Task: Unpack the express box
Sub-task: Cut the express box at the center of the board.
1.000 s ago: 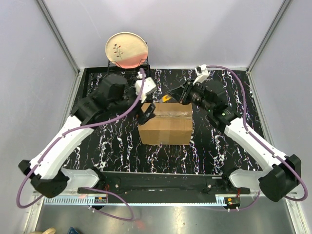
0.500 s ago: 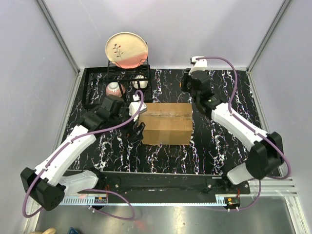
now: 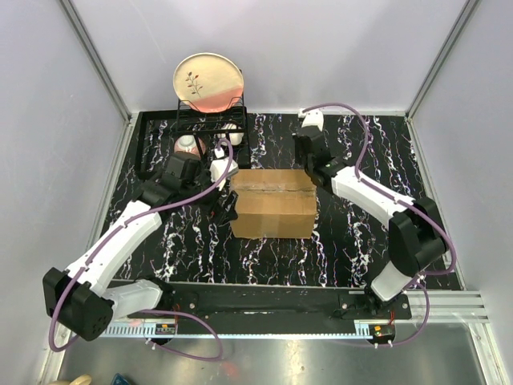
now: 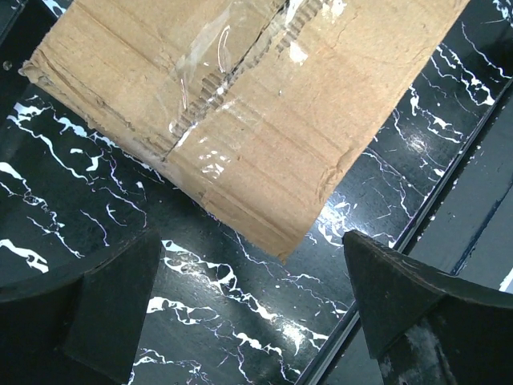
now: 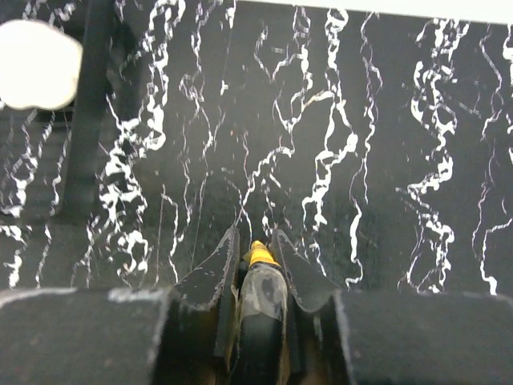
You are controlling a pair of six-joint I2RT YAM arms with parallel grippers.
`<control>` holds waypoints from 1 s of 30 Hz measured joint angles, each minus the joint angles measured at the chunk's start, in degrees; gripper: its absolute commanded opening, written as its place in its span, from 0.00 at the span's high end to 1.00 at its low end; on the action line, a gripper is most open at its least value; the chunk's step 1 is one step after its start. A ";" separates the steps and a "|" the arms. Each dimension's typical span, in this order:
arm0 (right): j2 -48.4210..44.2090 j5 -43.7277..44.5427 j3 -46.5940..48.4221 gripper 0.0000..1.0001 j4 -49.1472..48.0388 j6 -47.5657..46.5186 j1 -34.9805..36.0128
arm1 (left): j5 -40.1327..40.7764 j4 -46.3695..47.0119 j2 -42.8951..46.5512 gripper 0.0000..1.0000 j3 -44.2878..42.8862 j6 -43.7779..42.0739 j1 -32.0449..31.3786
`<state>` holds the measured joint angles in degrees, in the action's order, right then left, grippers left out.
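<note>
Box (image 3: 272, 202): at table (image 3: 353, 241) centre, flaps down. Left gripper (image 3: 224, 207): fully open, empty, at box's 9 o'clock. Right gripper (image 5: 256, 241): clamped on yellow-tipped tool (image 5: 258, 265), at box's 1 o'clock.

The express box (image 3: 272, 204) sits mid-table (image 3: 353, 233). A dish rack (image 3: 192, 128) stands behind it to the left, with a plate (image 3: 208, 82) upright at the rack's back. The left gripper (image 3: 226, 210) is just beside the box's left end, and the right gripper (image 5: 256, 241), with a small tool (image 5: 258, 269) between its fingers, is behind the box's right rear corner.
</note>
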<state>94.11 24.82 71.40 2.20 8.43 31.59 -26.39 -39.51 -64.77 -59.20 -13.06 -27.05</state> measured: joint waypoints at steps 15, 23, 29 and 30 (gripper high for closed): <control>-5.27 2.12 -8.90 1.00 2.84 7.65 4.59 | -0.52 3.17 -2.38 0.01 0.22 0.07 0.00; -12.48 1.70 -13.33 1.00 8.92 15.30 5.20 | -3.02 5.03 -4.48 0.01 0.76 0.52 0.15; -18.21 2.73 -14.03 1.00 14.86 20.09 7.98 | -4.44 8.59 -6.64 0.01 0.83 1.14 0.20; -18.95 3.26 -14.14 1.00 15.80 20.57 8.44 | -4.72 8.83 -6.99 0.01 0.83 1.18 0.22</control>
<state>75.16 28.08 57.25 18.00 28.99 40.03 -31.11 -30.68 -71.77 -58.37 -11.88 -26.83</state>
